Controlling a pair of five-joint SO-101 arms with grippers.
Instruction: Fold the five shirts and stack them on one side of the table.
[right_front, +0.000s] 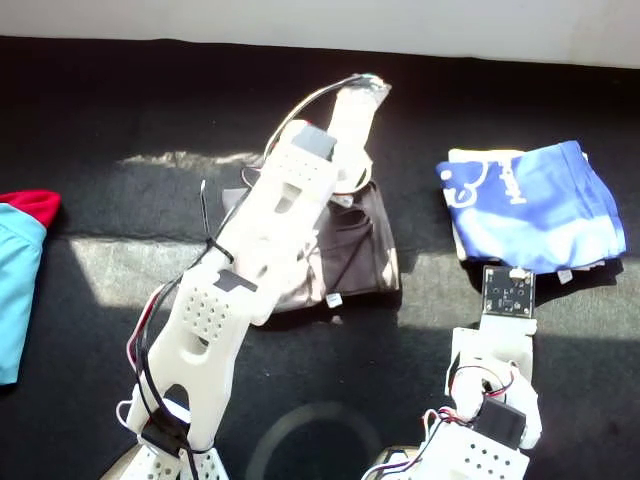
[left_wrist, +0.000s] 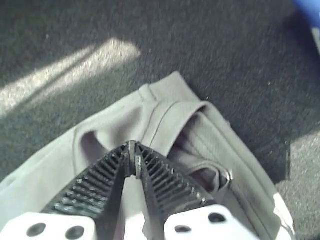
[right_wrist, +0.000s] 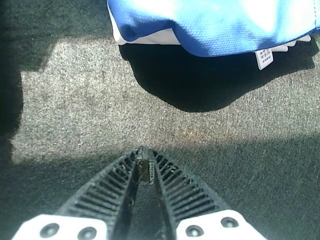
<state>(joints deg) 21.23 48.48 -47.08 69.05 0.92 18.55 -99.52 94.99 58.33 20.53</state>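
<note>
The left gripper (left_wrist: 134, 159), jaws together, hangs over the folded grey shirt (left_wrist: 165, 120) mid-table, probably to flatten it, while the right gripper (right_wrist: 145, 164), also closed, sits near the blue shirt (right_wrist: 210, 25) at right.

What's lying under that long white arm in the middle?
A folded dark grey shirt on the black table. The arm covers much of it, so that part is hidden.

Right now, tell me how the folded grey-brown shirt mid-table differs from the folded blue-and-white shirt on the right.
The grey-brown shirt is plain; the blue-and-white shirt carries white print. The grey-brown shirt lies partly under the left arm; the blue-and-white shirt lies uncovered. Both are folded on the dark table, each showing a small white tag.
</note>
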